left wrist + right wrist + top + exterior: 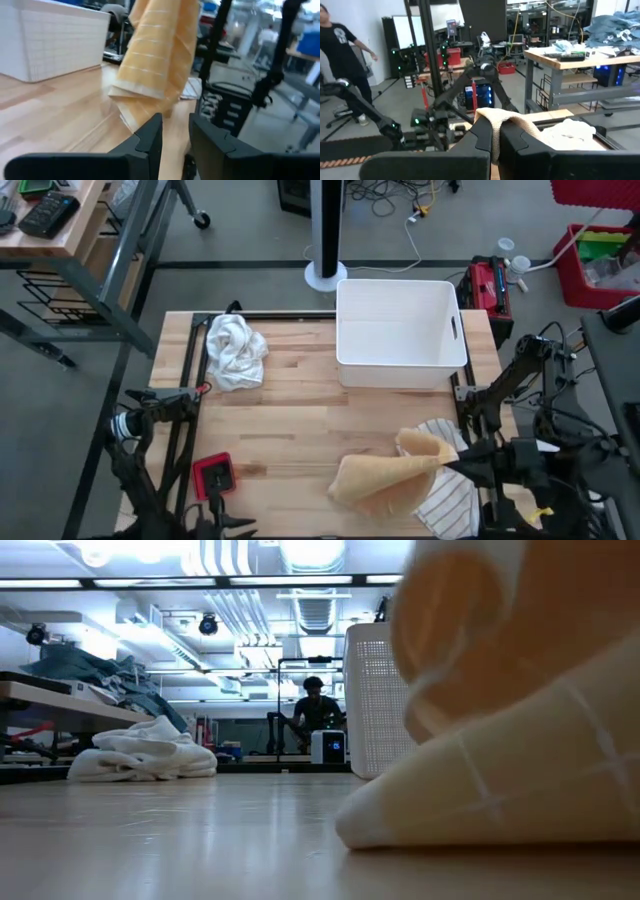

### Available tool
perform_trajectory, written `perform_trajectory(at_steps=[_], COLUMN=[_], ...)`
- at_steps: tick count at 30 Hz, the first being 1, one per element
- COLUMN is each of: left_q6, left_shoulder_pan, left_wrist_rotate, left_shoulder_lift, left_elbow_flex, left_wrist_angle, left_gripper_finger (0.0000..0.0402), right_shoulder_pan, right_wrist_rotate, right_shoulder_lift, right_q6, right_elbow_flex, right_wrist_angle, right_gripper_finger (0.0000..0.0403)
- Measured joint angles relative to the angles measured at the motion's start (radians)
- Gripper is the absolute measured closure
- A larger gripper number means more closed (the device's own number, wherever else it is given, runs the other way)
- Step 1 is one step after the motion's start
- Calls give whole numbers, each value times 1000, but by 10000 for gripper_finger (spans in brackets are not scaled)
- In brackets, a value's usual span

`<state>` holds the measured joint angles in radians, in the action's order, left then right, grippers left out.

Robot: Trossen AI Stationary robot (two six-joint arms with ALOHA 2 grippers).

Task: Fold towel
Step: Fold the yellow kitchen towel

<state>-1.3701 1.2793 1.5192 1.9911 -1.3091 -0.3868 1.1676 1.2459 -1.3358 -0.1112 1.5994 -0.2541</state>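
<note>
Orange towel (385, 475) pinched in right pincer (495, 134), corner raised off table (290, 425)

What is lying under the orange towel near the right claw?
A striped white towel lies partly under the orange towel, showing at its right edge. How far it extends beneath is covered. The right claw is shut on the orange towel, lifting its edge.
</note>
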Motion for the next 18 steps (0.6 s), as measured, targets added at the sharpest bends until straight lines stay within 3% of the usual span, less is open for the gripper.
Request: perform_trajectory(at_steps=[5,13,18], left_q6=[2,48,65], left_shoulder_pan=[-70,-171,-212], left_wrist_rotate=[-24,-274,-344], left_shoulder_lift=[0,-12,-12], left_elbow_flex=[61,45,23], left_wrist_angle=[116,133,130], left_gripper_finger=[315,315,315], right_shoulder_pan=[-33,-132,-208], right_wrist_rotate=[-74,-240,-382], right_shoulder_lift=[-2,-8,-9], right_q6=[110,228,251], right_elbow_flex=[2,2,2], right_wrist_angle=[106,255,348], right_gripper_finger=[403,403,403])
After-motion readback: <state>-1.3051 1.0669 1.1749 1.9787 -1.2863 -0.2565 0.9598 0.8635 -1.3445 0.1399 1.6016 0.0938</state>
